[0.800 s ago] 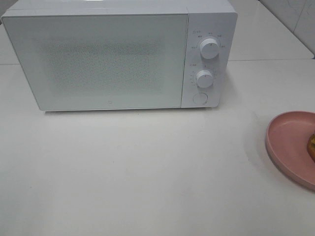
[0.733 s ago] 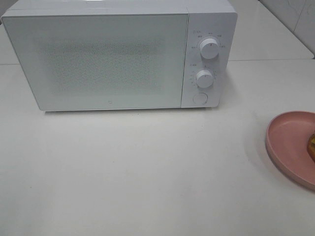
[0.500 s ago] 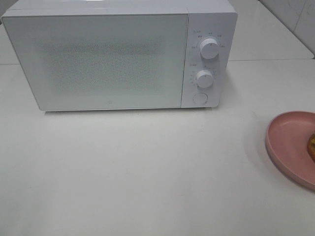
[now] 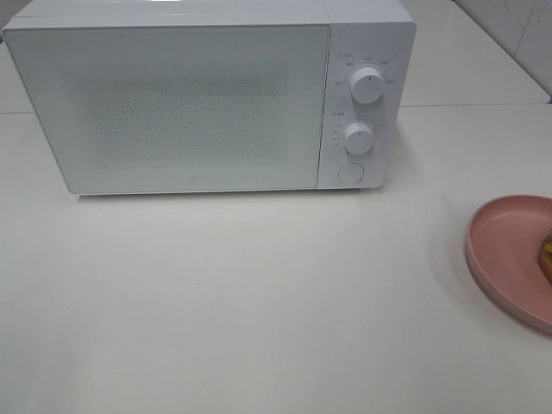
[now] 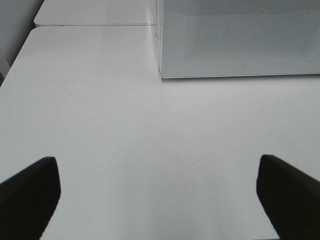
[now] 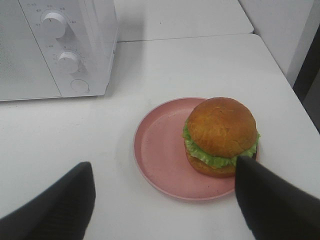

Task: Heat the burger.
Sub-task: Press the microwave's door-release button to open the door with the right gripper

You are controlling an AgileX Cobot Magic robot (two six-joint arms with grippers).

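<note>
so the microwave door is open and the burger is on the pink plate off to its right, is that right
Not quite: the microwave door is shut, lying flush with the control panel, as the exterior high view shows. The rest stands: the burger is on the pink plate off to its right.

2 white tabletops point(image 4: 259, 302) meet at a seam point(image 4: 474, 106); a pale tiled wall point(image 4: 528, 24) stands behind, evenly lit.
</note>
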